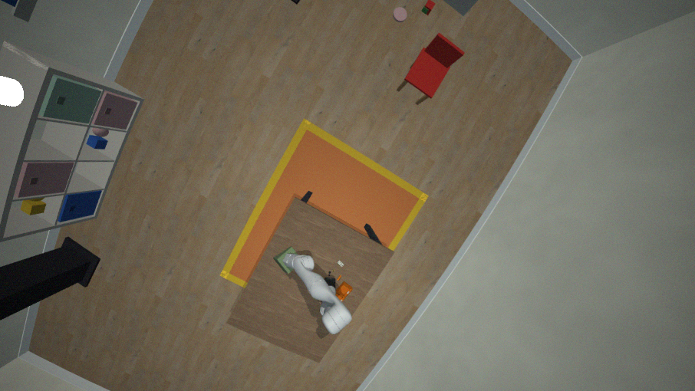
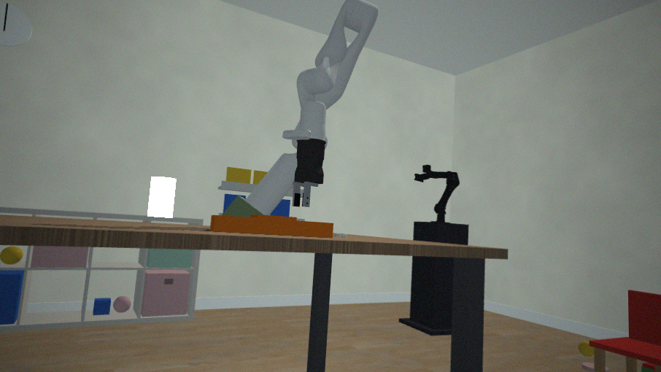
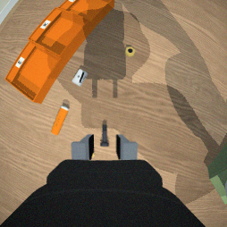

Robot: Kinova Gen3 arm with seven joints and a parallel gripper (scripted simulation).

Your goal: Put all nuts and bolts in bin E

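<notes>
My gripper hangs above the bare wooden table, beside the orange bins; it also shows in the exterior view. Its fingers stand apart. A thin dark bolt shows in the gap between them, with clear room on each side, so the fingers do not grip it. A row of orange bins with small white labels lies at the upper left of the wrist view; I cannot read the letters. A small yellowish nut lies on the table ahead of the gripper.
A small white tag-like piece and an orange stick-shaped thing lie on the table beside the bins. A green object sits at the right edge. The bins stand near the table's edge.
</notes>
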